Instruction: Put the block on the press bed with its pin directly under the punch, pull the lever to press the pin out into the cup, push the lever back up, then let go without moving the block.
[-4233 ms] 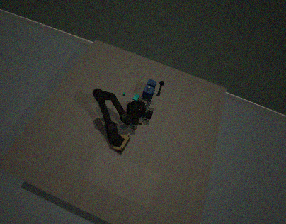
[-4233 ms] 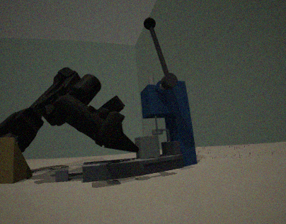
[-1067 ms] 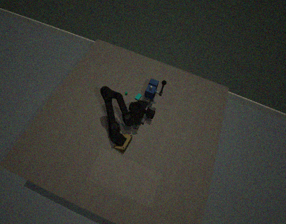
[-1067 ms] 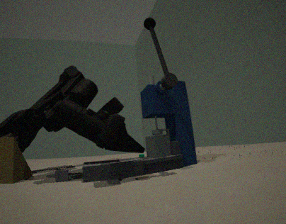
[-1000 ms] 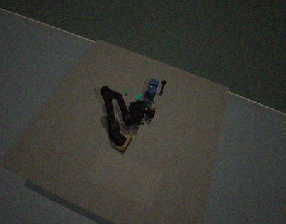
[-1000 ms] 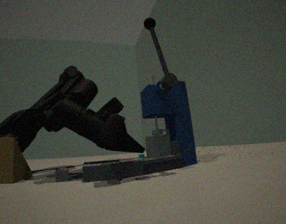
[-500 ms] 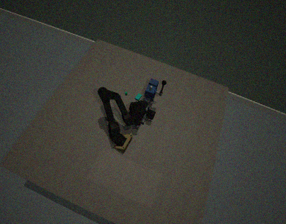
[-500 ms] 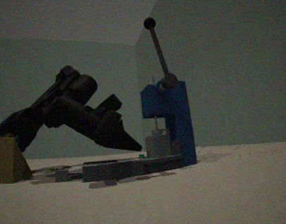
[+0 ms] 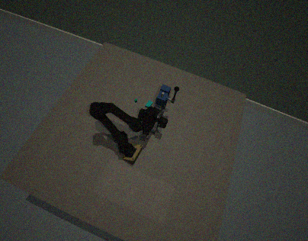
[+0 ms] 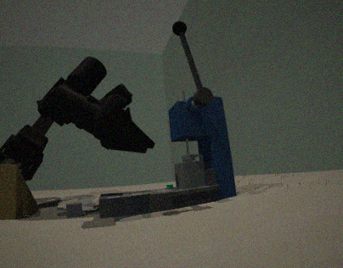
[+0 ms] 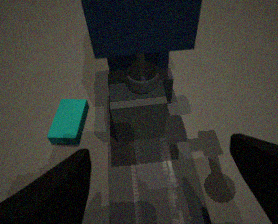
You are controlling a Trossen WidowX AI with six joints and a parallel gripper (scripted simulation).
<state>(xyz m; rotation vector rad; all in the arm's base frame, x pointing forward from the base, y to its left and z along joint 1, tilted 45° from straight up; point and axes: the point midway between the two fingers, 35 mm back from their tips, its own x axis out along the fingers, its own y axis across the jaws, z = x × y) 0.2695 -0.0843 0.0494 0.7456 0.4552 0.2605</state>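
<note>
The gripper [image 9: 157, 111] [image 10: 150, 147] [image 11: 161, 149] has its fingers spread wide with nothing between them, and in the exterior view it hangs left of centre, tilted down toward the press and apart from it. Just beyond the fingertips, the grey block [image 10: 189, 175] [image 11: 139, 120] stands upright on the press bed [image 10: 158, 200] [image 11: 121, 152], near the middle of the wrist view and close in front of the blue press [image 9: 165, 94] [image 10: 217, 151] [image 11: 142, 27]. A round collar [image 11: 143, 84] sits on top of the block, with the thin punch [image 10: 188, 145] coming down over it; they look lined up, though the pin itself and the cup are too dim to make out. Farther out, the lever [image 9: 174, 94] [image 10: 191, 62] rises to its black knob [image 9: 176, 88] [image 10: 179, 28] in the upper middle of the exterior view, so the pressing stroke appears not yet made. A teal slab [image 9: 149, 104] [image 10: 170, 187] [image 11: 69, 120] lies beside the bed, at the left of the wrist view (it seems to have no part in this job). I judge the placing step as good as done, with the lever next: the gripper should back clear of the block, climb to the knob without brushing the collar, and bear down steadily. A low sideways swing could nudge the block and spoil the line under the punch.
</note>
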